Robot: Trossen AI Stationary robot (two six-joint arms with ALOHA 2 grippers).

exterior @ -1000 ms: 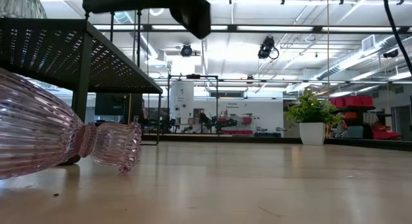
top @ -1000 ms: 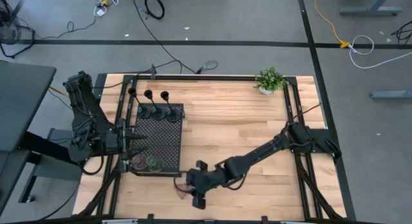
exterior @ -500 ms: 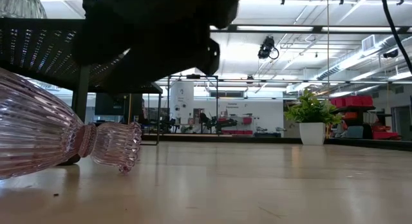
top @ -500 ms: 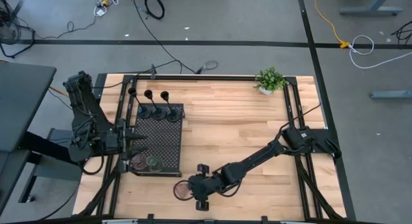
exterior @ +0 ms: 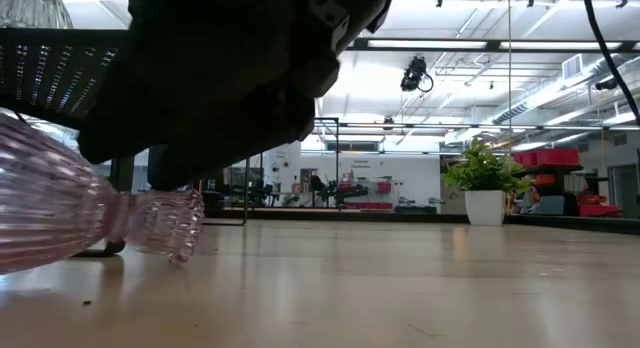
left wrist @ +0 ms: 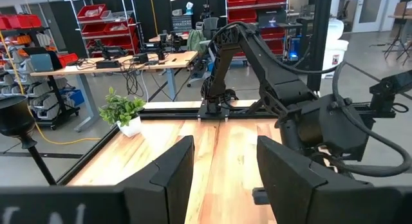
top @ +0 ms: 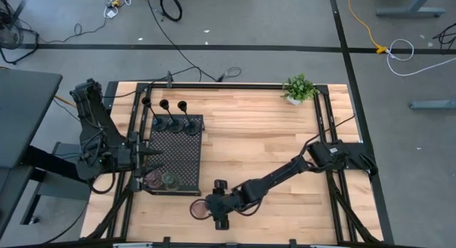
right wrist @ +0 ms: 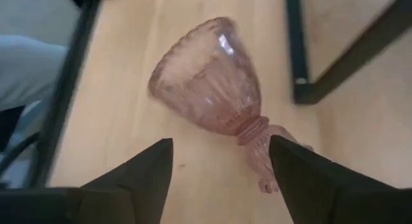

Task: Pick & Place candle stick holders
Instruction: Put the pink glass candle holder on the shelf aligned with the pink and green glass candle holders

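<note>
A pink ribbed glass holder (right wrist: 209, 79) lies on its side on the wood near the table's front edge, left of centre (top: 199, 209). My right gripper (right wrist: 220, 143) is open and low over it, with one finger on each side of its narrow waist and small end (right wrist: 270, 163). In the low view it is the dark mass (exterior: 230, 78) above the holder (exterior: 60, 213). Three tall black stems (top: 176, 116) stand on the black perforated tray (top: 187, 152), and two squat holders (top: 162, 179) sit at the tray's near end. My left gripper (top: 158, 157) is open over the tray's left edge. My right gripper comes at the pink holder slanting down from the table's right. One finger (right wrist: 302, 179) stands right beside the holder's small end (right wrist: 273, 169). I cannot tell whether it touches. The holder lies on its side on the table.
A small green potted plant (top: 299, 88) stands at the far right. The tray's black leg (right wrist: 302, 89) stands close to the pink holder. Bare wood lies in the middle of the table and to the right.
My right gripper has gone toward the table's left and near edges and down over the pink holder. The holder has slid a little toward the table's left and still lies on its side.
</note>
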